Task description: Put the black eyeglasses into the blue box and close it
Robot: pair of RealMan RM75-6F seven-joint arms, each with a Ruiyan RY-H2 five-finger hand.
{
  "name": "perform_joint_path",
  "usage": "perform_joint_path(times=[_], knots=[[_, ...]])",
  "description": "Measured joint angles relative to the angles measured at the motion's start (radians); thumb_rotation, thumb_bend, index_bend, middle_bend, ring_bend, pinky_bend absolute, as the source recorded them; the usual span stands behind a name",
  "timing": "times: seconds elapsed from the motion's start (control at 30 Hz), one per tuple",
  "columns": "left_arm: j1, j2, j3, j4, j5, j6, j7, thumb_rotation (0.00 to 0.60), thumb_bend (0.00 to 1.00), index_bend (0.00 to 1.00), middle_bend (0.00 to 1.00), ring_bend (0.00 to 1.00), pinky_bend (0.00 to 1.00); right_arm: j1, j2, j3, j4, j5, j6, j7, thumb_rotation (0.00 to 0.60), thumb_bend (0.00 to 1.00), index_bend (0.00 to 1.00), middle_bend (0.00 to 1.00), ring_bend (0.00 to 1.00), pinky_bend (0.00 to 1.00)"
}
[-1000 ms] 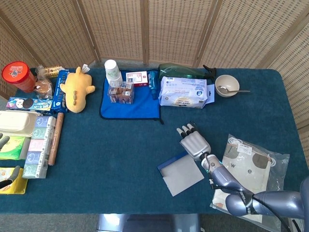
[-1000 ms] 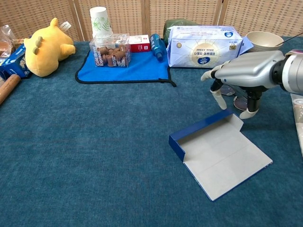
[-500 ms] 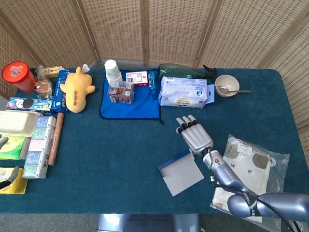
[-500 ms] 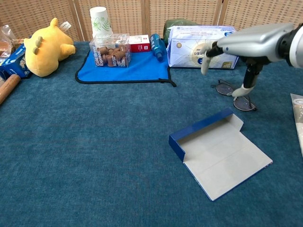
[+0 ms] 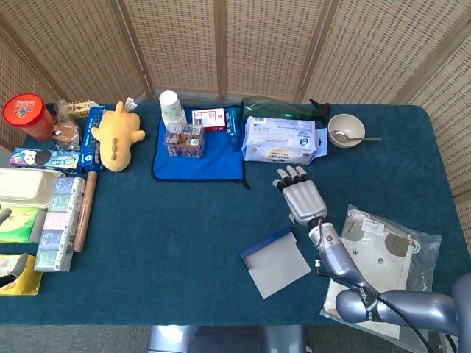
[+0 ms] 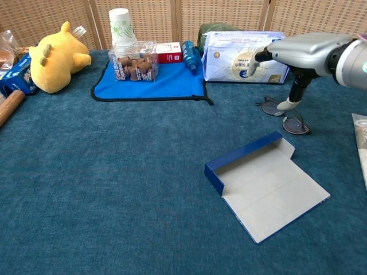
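black eyeglasses (image 6: 285,116) under the right robot hand (image 6: 292,53), label-less blue box (image 6: 265,183) nearby

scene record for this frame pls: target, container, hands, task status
target: eyeglasses, flat on the cloth beyond the box, not held
container: blue box, open, lid lying flat, nothing inside
right hand: above the eyeglasses, fingers spread, thumb pointing down at them; contact unclear
left hand: only fingertips in view, at the left edge
near target: tissue pack just behind
task status: glasses not yet in box, box not closed
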Motion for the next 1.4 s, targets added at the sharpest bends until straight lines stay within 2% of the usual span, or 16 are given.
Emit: perform_joint_path(times=[0.27,0.93,1.13,1.4], knots=[[-0.001,0.001,0.0,0.002,-0.002,-0.003,-0.001,0.538,0.32,0.09,0.06,0.0,0.0,0.005,-0.052,0.032,0.052,0.031,-0.015,-0.004,0.6,0.18,0.23,0.11,0.06,0.15],[0.005,0.01,0.0,-0.009,0.0,0.007,0.006,0.532,0.32,0.09,0.06,0.0,0.0,0.01,-0.157,0.06,0.218,0.078,-0.067,0.007,0.6,0.18,0.19,0.11,0.07,0.15],[0.006,0.012,0.0,-0.013,0.001,0.01,0.009,0.533,0.32,0.09,0.06,0.0,0.0,-0.003,-0.171,0.046,0.27,0.049,-0.074,0.02,0.6,0.18,0.17,0.11,0.07,0.15],[0.001,0.012,-0.002,-0.019,0.009,0.009,0.017,0.531,0.32,0.09,0.06,0.0,0.0,-0.041,-0.163,-0.012,0.335,-0.056,-0.07,0.026,0.6,0.18,0.17,0.11,0.07,0.15]])
